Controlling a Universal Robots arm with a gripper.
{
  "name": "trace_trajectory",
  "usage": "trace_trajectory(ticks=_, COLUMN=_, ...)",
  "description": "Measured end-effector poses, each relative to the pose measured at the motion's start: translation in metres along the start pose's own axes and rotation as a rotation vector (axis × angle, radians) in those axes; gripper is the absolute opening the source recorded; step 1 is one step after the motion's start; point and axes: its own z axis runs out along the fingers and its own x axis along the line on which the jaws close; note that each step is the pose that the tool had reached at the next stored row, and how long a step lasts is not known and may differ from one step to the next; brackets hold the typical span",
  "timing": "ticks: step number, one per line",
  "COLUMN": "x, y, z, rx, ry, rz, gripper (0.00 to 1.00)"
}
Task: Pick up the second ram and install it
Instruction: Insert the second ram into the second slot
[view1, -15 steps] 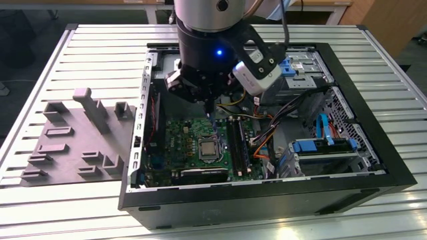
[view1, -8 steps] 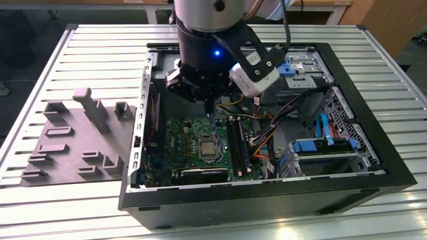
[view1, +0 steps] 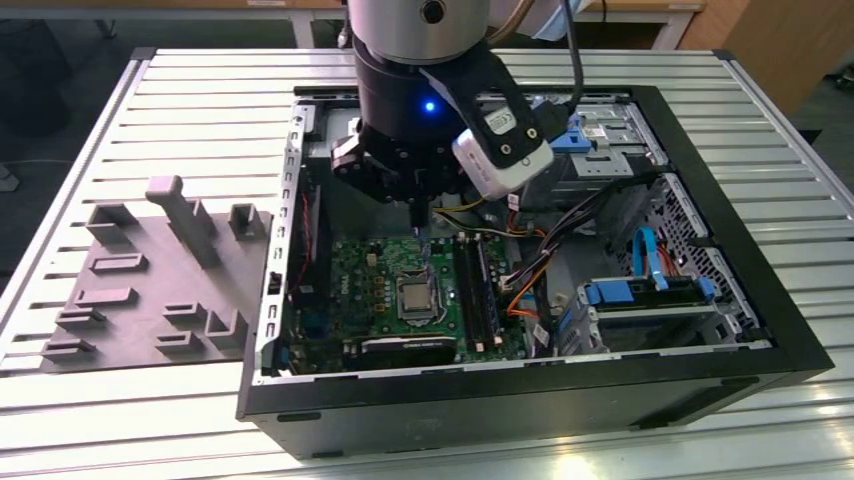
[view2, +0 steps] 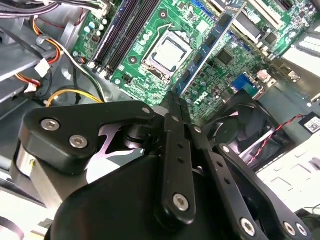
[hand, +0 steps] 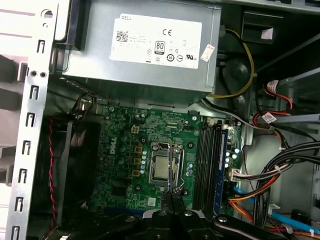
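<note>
**Gripper pinching ram above the board**

Exterior view: your gripper (view1: 420, 215) hangs inside the case (view1: 747, 360), over the motherboard (view1: 387, 270); the stick there is hard to make out.

Second wrist view: fingers (view2: 176, 107) closed on one end of the ram (view2: 210, 42), which runs out over the CPU socket (view2: 167, 54) area.

First wrist view: fingertips meet near the socket; slots (hand: 207, 165) just beside. The power supply (hand: 150, 45) label isn't reported.

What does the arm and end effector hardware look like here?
The arm is a silver-grey cylinder ending in a black wrist section with a small blue light. A white camera module sits in a black bracket beside it, with a black cable running up. The end effector is matte black: flat linkage bars with silver screw heads and slim fingers.
</note>
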Motion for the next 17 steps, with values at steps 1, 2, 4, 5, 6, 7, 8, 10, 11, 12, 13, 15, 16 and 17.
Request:
trace_trajectory(ticks=1, x=0.0000, y=0.0000, z=0.0000, rx=0.0003, ry=-0.0003, rz=0.008, gripper=0.11)
trace_trajectory(ticks=2, x=0.0000, y=0.0000, z=0.0000, rx=0.0006, ry=-0.0008, rz=0.018, gripper=0.11)
trace_trajectory(ticks=4, x=0.0000, y=0.0000, z=0.0000, rx=0.0010, ry=-0.0015, rz=0.034, gripper=0.11)
trace_trajectory(ticks=5, x=0.0000, y=0.0000, z=0.0000, rx=0.0013, ry=-0.0018, rz=0.042, gripper=0.11)
trace_trajectory(ticks=6, x=0.0000, y=0.0000, z=0.0000, rx=0.0016, ry=-0.0022, rz=0.049, gripper=0.11)
trace_trajectory(ticks=7, x=0.0000, y=0.0000, z=0.0000, rx=0.0018, ry=-0.0025, rz=0.057, gripper=0.11)
trace_trajectory(ticks=8, x=0.0000, y=0.0000, z=0.0000, rx=0.0021, ry=-0.0028, rz=0.065, gripper=0.11)
trace_trajectory(ticks=10, x=0.0000, y=0.0000, z=0.0000, rx=0.0025, ry=-0.0036, rz=0.081, gripper=0.11)
trace_trajectory(ticks=11, x=0.0000, y=0.0000, z=0.0000, rx=0.0028, ry=-0.0040, rz=0.089, gripper=0.11)
trace_trajectory(ticks=12, x=0.0000, y=0.0000, z=0.0000, rx=0.0031, ry=-0.0043, rz=0.097, gripper=0.11)
trace_trajectory(ticks=13, x=0.0000, y=0.0000, z=0.0000, rx=0.0034, ry=-0.0047, rz=0.106, gripper=0.11)
trace_trajectory(ticks=15, x=0.0000, y=0.0000, z=0.0001, rx=0.0039, ry=-0.0054, rz=0.124, gripper=0.11)
trace_trajectory(ticks=16, x=0.0000, y=0.0000, z=0.0001, rx=0.0041, ry=-0.0058, rz=0.132, gripper=0.11)
trace_trajectory(ticks=17, x=0.0000, y=0.0000, z=0.0001, rx=0.0044, ry=-0.0062, rz=0.140, gripper=0.11)
